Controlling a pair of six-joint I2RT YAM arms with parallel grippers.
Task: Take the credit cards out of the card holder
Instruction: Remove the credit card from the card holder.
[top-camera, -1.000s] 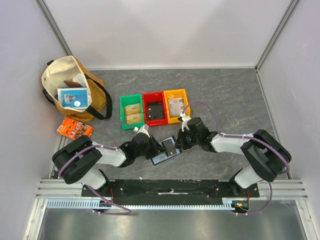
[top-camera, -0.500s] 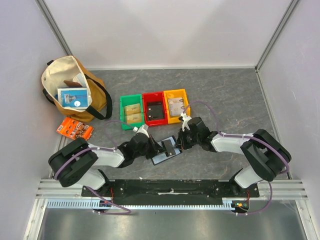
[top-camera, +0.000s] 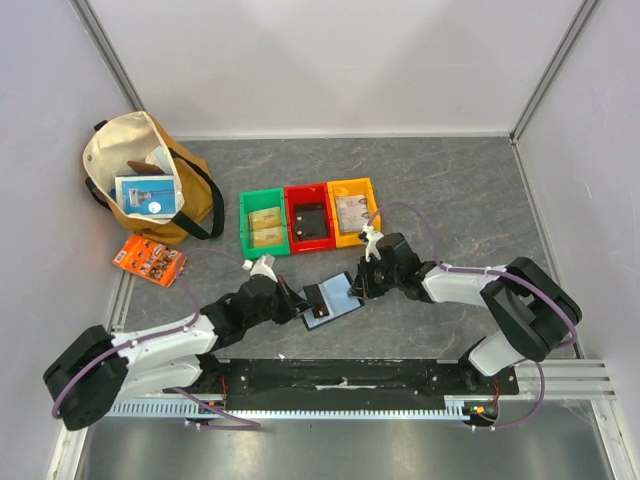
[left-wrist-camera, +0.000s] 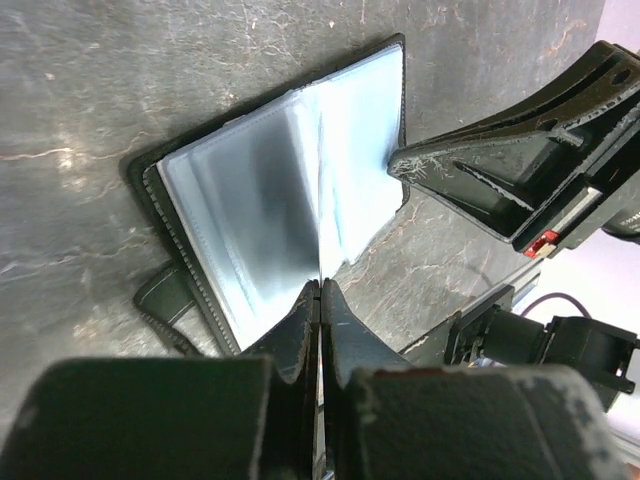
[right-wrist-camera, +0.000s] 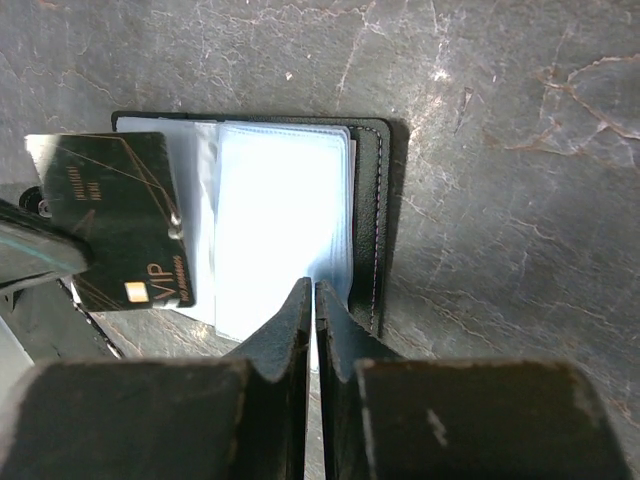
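The card holder (top-camera: 342, 301) lies open on the grey table between my two grippers, its black rim and shiny clear sleeves (right-wrist-camera: 285, 215) facing up. A black credit card (right-wrist-camera: 118, 222) marked VIP sits over the holder's left edge, with my left gripper (top-camera: 298, 299) shut on it. In the left wrist view the card (left-wrist-camera: 320, 255) shows edge-on as a thin line running out from between the shut left gripper (left-wrist-camera: 320, 287) fingers. My right gripper (right-wrist-camera: 313, 288) is shut on the near edge of a clear sleeve at the holder's right side (left-wrist-camera: 380, 120).
Green (top-camera: 263, 222), red (top-camera: 308, 216) and yellow (top-camera: 352, 210) bins stand in a row just behind the holder. A tan tote bag (top-camera: 120, 140) with items inside sits at the back left, with an orange packet (top-camera: 148, 258) in front of it.
My left gripper has shut on the black card and the left arm has drawn back to the left, sliding the card off the holder's middle. The right gripper has stayed on the holder.
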